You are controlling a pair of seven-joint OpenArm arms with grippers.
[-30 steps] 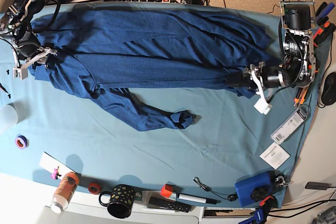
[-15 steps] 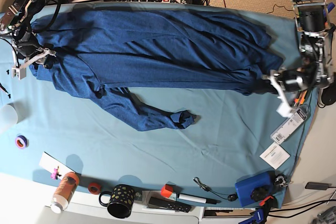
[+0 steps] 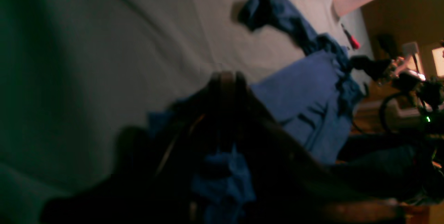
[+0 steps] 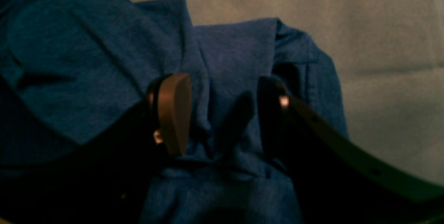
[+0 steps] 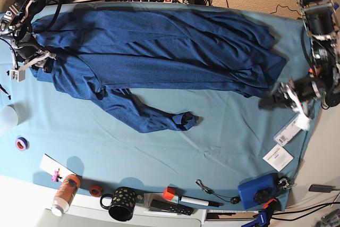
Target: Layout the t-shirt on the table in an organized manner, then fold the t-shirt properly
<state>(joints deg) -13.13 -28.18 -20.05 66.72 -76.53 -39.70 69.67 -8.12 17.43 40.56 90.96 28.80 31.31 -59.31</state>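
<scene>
The t-shirt [image 5: 154,51] lies stretched along the bench's [image 5: 223,142] far edge; laying-out step. Left claw [image 5: 279,99] pinches its hem, right claw [image 4: 215,113] straddles fabric wide. Next: flatten the sleeve.

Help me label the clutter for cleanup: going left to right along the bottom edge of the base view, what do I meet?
Purple tape ring → orange-labelled bottle → small red ring → black spotted mug → marker pen → blue box.
</scene>
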